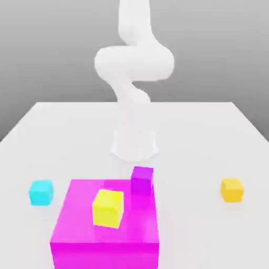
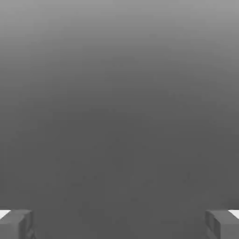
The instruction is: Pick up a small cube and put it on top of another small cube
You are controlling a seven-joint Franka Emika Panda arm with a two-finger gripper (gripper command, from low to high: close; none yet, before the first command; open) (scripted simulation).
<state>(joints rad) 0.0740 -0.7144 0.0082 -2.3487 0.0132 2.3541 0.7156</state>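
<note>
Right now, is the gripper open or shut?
Open: in the hand view the gripper has its fingers far apart at opposite edges, with nothing between them.

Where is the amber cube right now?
The amber cube sits alone on the table at the exterior view's right, well apart from the magenta block carrying the yellow cube.

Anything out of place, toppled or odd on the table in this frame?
Nothing stands out. The lemon-yellow cube and purple cube sit upright on the magenta block; the amber cube and cyan cube rest flat on the table, apart on either side. The gripper is open and empty.
</note>
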